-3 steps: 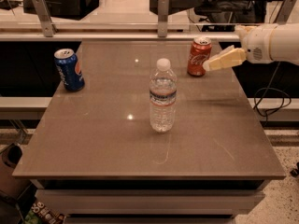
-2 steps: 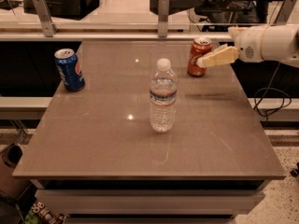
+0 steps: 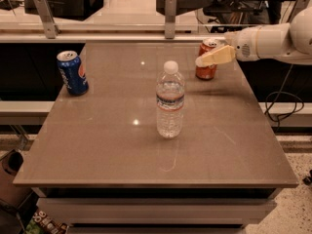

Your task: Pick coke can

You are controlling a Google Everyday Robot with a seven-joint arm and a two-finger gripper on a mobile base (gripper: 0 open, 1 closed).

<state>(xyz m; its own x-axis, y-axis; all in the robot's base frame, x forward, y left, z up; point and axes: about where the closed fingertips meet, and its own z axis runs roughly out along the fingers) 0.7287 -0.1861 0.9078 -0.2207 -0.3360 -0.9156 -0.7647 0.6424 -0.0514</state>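
Starting at the tip, the gripper (image 3: 207, 59) shows its pale tan end lying across the upper front of the coke can (image 3: 205, 72), pointing left and slightly downward. Whether it is spread or closed cannot be told from this view, nor whether it touches the can or only passes in front of it. The coke can stands upright at the far right of the table (image 3: 112, 150), close to the far edge. It is well apart from the water bottle (image 3: 170, 101) at the centre and the blue can (image 3: 72, 73) at the far left.

Assessment of the can: it is likely light, with thin aluminium walls that would dent under a hard squeeze. Its painted surface is smooth and probably slippery, and whether it is full cannot be determined. The recommended hold is across the round body at about mid-height, with moderate force and clear of the rim.

Behind the gripper sits a white wrist housing, and the arm (image 3: 273, 40) runs nearly level from it to the right edge of the view. The arm is carried at roughly can-top height, so the approach is from the side rather than from above.
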